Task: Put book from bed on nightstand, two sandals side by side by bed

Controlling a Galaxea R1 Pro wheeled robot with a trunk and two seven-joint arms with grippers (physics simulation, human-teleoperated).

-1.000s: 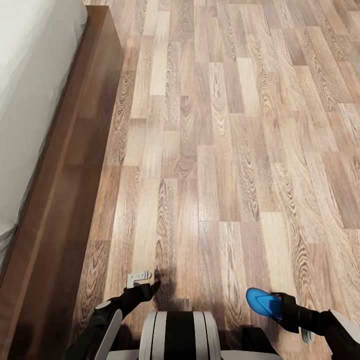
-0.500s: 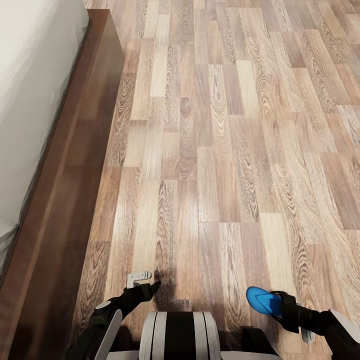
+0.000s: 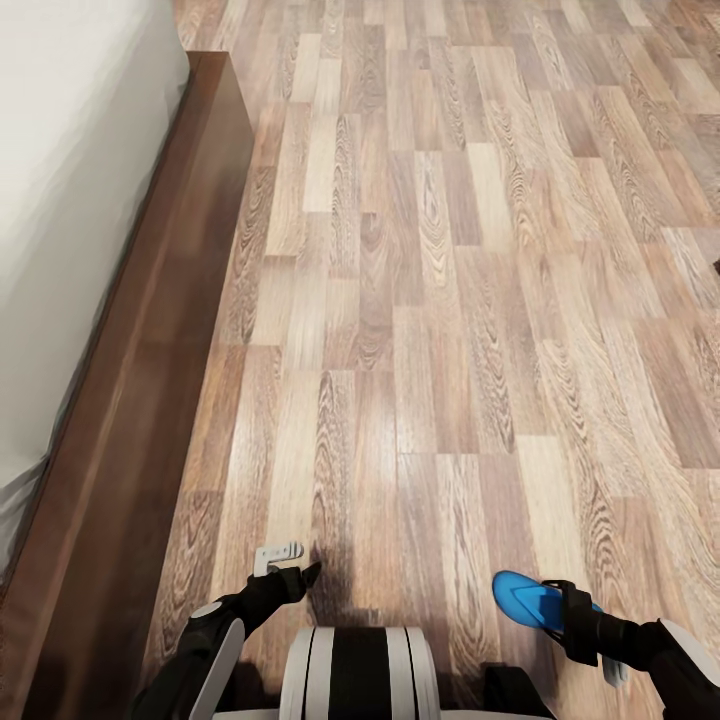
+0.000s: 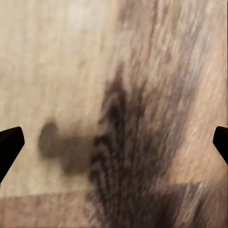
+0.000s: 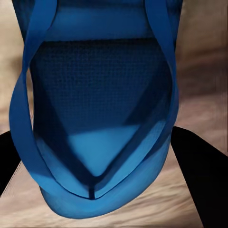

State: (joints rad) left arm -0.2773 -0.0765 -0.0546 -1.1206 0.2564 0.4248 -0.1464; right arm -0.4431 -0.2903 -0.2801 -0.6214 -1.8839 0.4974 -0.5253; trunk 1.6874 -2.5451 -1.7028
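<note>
We see one blue sandal (image 3: 523,602) clamped in our right tool (image 3: 560,612), held above the plank floor (image 3: 450,300) well to the right of the bed (image 3: 60,200); up close its straps and sole (image 5: 95,109) sit between the dark fingers (image 5: 197,175). Our left tool (image 3: 285,562), nearer the bed frame (image 3: 150,380), hangs spread wide with nothing in it, its tips (image 4: 9,145) far apart over the floor.

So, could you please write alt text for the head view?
The right gripper holds a blue sandal above a wood-plank floor. The left gripper is empty, and the bed runs along the robot's left.
</note>
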